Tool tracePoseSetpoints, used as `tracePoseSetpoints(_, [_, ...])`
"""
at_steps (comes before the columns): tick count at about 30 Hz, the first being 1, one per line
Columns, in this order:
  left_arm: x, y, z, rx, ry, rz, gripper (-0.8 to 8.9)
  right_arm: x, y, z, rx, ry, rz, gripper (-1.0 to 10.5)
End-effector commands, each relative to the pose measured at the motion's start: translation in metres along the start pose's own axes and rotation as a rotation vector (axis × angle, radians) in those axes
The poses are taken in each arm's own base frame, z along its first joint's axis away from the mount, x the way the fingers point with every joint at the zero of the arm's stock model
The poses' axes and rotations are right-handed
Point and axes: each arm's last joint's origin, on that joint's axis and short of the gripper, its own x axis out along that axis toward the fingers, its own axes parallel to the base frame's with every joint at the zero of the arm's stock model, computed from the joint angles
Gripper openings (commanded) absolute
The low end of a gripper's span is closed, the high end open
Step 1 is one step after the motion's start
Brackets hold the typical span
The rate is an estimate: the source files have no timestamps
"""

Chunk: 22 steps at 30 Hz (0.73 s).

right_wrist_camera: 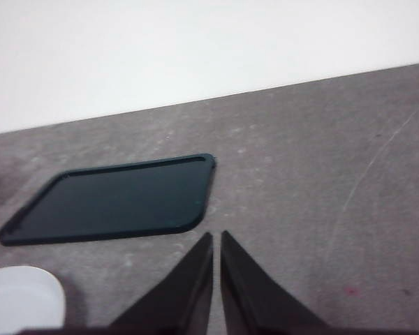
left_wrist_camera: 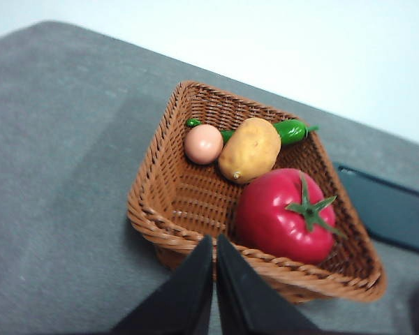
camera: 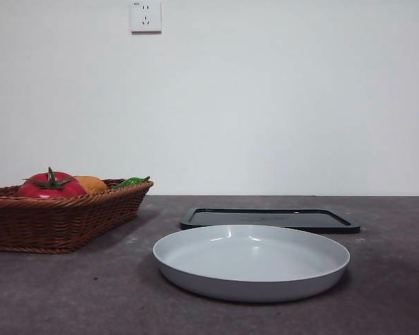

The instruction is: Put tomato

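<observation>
The tomato (left_wrist_camera: 285,215) (camera: 50,185) is glossy red with a green star calyx and lies in a brown wicker basket (left_wrist_camera: 157,209) (camera: 56,223) at the table's left. My left gripper (left_wrist_camera: 214,241) hangs above the basket's near rim, shut and holding nothing. Over the grey table near the black tray, my right gripper (right_wrist_camera: 216,237) is shut and holds nothing. Neither arm shows in the front view.
The basket also holds a yellow-brown potato (left_wrist_camera: 249,149), a pale pink round fruit (left_wrist_camera: 203,143) and a green pepper (left_wrist_camera: 292,130). A white plate (camera: 251,262) sits front centre. A flat black tray (camera: 269,219) (right_wrist_camera: 112,199) lies behind it.
</observation>
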Motion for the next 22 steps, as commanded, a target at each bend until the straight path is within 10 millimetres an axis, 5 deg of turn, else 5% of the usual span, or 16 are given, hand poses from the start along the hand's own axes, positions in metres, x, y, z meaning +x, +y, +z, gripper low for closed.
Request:
tracePoseSetpoints(1, [0.0, 0.0, -0.001, -0.072, 0.011, 0.0, 0.08, 0.0, 0.002, 0.002, 0.08, -0.02, 0.039, 0.1])
tracePoseSetpoints(12, [-0.016, -0.014, 0.033, -0.146, 0.011, -0.008, 0.1, -0.016, 0.016, 0.046, 0.114, -0.051, 0.066, 0.1])
tracePoseSetpoints(22, [-0.03, -0.037, 0.087, -0.056, 0.087, -0.057, 0.1, -0.028, 0.035, 0.104, 0.039, 0.028, 0.108, 0.1])
